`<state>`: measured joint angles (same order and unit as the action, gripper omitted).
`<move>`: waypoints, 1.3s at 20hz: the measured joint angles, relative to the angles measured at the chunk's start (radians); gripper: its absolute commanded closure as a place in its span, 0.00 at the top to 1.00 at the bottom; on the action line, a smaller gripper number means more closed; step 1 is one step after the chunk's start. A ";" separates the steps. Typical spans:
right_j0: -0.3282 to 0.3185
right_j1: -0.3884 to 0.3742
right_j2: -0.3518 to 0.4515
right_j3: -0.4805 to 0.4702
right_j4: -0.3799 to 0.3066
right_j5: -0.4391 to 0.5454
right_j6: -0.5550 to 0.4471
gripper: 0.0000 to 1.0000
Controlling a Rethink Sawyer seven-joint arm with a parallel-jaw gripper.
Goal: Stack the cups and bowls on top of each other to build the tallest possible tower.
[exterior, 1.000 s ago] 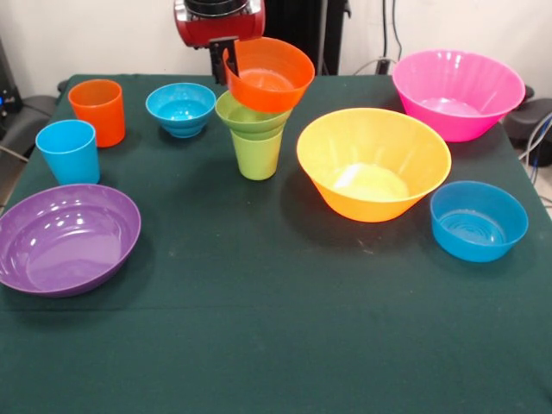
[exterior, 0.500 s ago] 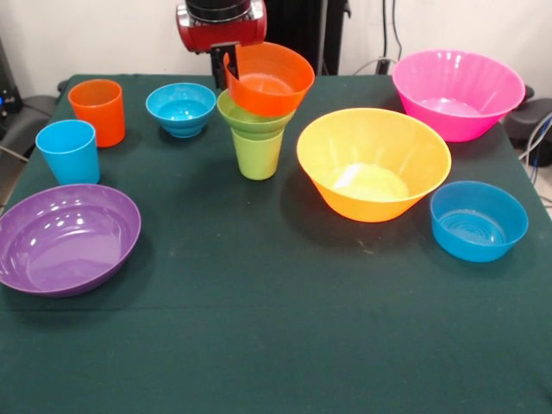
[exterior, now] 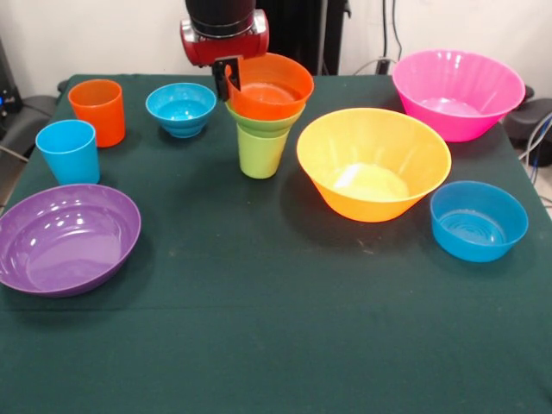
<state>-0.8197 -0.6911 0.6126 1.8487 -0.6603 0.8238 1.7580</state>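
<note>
The arm [exterior: 222,26] has a black round upper part and a glossy red housing below it. Under the housing a small black gripper [exterior: 226,79] sticks out.

Bright, even overhead light; white glare sits inside the yellow-orange bowl [exterior: 373,164] and purple bowl [exterior: 67,239] (soft shadows beneath), with the dark tablecloth [exterior: 276,328] sharp throughout
</note>
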 measured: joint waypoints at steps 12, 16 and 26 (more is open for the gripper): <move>-0.010 -0.003 0.000 -0.001 -0.002 0.000 0.000 0.00; -0.010 -0.010 0.000 -0.001 -0.002 0.000 0.000 0.00; -0.010 -0.031 0.000 -0.001 -0.002 0.000 0.000 0.00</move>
<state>-0.8300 -0.7221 0.6125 1.8482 -0.6622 0.8241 1.7580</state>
